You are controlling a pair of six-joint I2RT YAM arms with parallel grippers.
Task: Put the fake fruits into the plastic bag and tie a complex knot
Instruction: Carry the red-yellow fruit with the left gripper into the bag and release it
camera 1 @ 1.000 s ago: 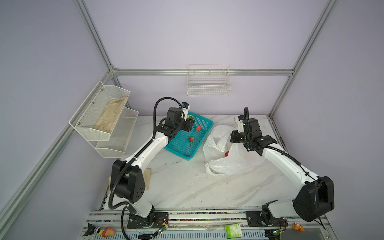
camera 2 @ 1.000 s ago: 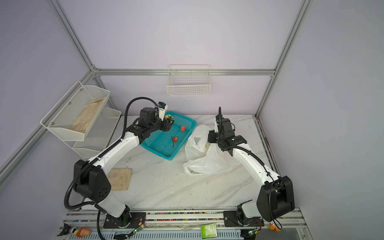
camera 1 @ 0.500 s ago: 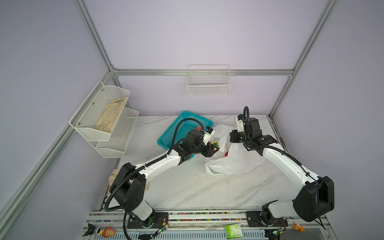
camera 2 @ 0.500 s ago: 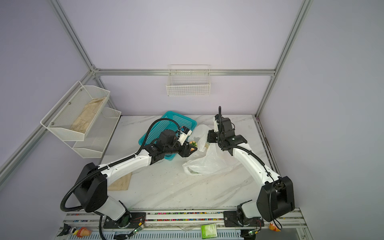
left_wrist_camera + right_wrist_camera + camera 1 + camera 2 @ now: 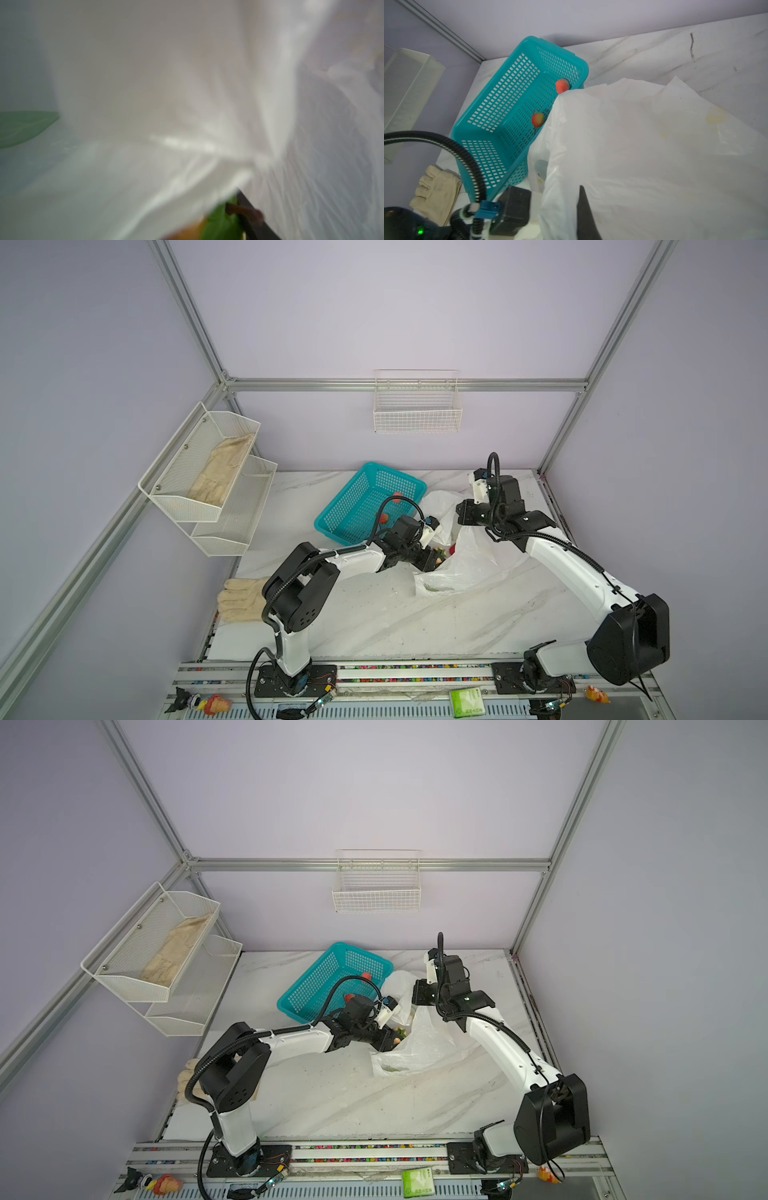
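Since R fingers (image 5: 460, 517), pressed together on the plastic bag (image 5: 471, 568) rim, hold its mouth up & open, L fingers (image 5: 435, 559) pinch a leafy fruit (image 5: 221, 225) at that mouth, approx 9 o'clock of the bag; two more fruits (image 5: 562, 86) wait in teal basket (image 5: 353, 510) at 11 o'clock.

— What's the cell look like from your end?
— I see plain lilac walls (image 5: 415, 302) framed by aluminium posts (image 5: 189, 310), and a white marble-veined tabletop (image 5: 415, 622).
— Anything mounted?
— A white wire basket (image 5: 417, 416) on the back wall, a two-tier mesh shelf (image 5: 232, 522) on the left one. A metal rail (image 5: 415, 674) edges the front. Light's soft and even on my feed.
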